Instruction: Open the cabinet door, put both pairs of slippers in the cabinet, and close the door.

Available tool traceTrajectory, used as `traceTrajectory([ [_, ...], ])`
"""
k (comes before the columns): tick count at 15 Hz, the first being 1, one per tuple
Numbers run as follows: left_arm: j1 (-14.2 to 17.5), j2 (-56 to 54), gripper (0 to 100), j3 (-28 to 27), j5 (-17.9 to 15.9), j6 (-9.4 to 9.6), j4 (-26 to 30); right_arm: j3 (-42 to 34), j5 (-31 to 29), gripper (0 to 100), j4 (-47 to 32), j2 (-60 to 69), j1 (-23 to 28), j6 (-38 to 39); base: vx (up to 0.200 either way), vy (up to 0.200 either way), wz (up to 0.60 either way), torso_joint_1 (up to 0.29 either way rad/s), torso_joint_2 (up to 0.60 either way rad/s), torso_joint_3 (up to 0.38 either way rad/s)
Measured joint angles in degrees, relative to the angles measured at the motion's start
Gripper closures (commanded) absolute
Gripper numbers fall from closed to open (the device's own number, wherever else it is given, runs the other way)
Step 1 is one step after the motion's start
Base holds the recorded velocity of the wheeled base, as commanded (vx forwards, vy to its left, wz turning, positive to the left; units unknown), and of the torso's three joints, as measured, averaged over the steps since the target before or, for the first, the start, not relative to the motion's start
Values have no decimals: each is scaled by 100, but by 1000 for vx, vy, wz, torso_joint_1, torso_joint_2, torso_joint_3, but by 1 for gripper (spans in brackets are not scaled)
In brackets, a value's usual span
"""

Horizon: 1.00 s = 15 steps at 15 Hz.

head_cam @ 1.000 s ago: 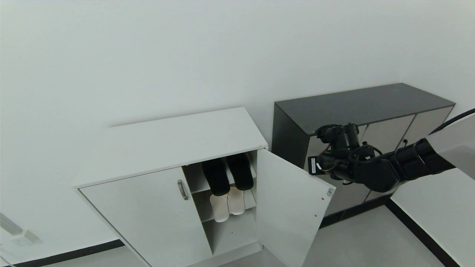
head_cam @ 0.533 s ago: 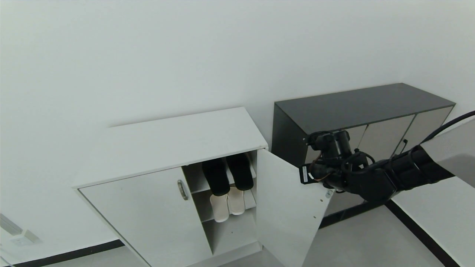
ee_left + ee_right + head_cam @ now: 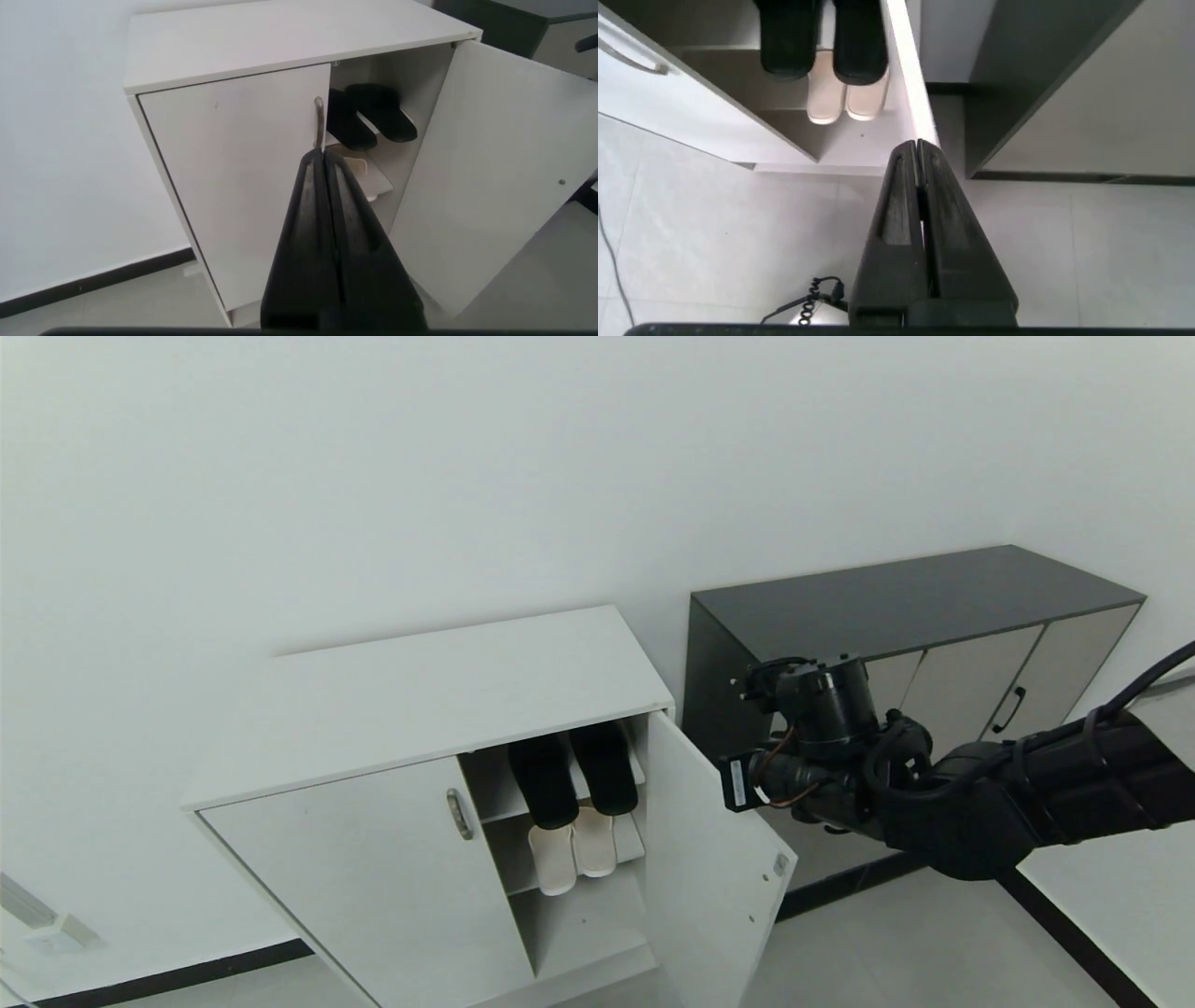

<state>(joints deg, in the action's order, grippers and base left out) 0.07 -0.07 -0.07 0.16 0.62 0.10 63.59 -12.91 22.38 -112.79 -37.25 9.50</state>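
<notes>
The white cabinet (image 3: 439, 691) has its left door shut and its right door (image 3: 709, 840) standing partly open. Inside, the black slippers (image 3: 574, 770) lie on the upper shelf and the white slippers (image 3: 571, 854) on the shelf below. My right arm (image 3: 934, 793) is behind the open door, on its outer side. My right gripper (image 3: 920, 149) is shut and empty, its tips against the door's edge (image 3: 906, 65). My left gripper (image 3: 320, 154) is also shut and empty, held off in front of the shut left door near its handle (image 3: 319, 121).
A dark grey cabinet (image 3: 896, 607) stands against the wall just right of the white one. A white wall (image 3: 1120, 896) with a black base strip runs along the right. A coiled cable (image 3: 813, 299) lies on the tiled floor.
My right arm has moved left, and the right door has swung partway toward the cabinet. The slippers have not moved.
</notes>
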Motion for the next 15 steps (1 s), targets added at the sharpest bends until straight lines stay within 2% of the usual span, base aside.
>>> traceTrajectory([
  [2, 0, 0, 100, 0, 6, 0, 0, -99, 2, 100, 15, 46, 107, 0, 0, 0, 0, 0, 0, 0],
  [7, 2, 0, 100, 2, 6, -30, 0, -216, 0, 100, 26, 83, 243, 2, -200, 0, 0, 5, 6, 2],
  [15, 0, 0, 100, 2, 6, -29, 0, -166, -9, 100, 449, -400, 252, -20, 0, 0, 0, 0, 0, 0],
])
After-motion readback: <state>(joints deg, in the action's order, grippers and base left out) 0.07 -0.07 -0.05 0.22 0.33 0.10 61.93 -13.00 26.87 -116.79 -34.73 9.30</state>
